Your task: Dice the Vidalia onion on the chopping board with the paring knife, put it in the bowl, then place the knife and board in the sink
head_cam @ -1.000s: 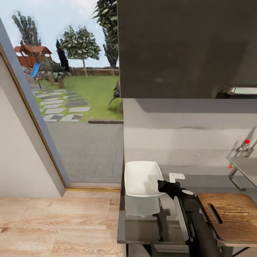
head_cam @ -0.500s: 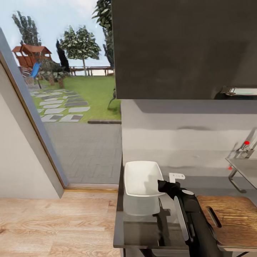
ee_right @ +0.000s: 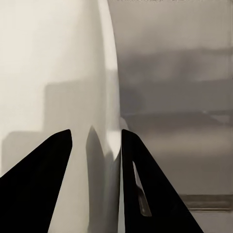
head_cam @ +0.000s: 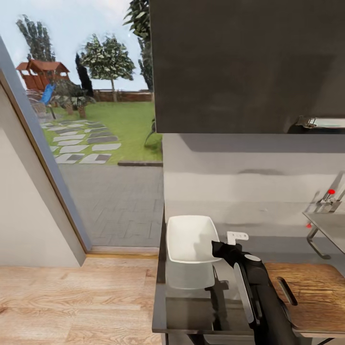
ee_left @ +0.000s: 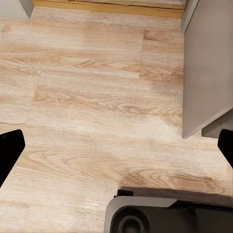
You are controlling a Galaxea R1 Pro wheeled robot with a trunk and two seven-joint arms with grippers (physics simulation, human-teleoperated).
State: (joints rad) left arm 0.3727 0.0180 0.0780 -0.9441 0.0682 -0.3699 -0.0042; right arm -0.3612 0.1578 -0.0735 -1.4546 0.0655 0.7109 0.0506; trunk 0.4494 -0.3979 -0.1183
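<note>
Grey countertop (head_cam: 191, 306) is occupied by the bowl (head_cam: 190, 238), whose right rim is straddled by the right gripper (ee_right: 95, 160), jaws closed, rim gripped.

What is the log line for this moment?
right tool: closed, holding bowl rim | left tool: open, over wooden floor | board: on counter, apart from bowl
</note>
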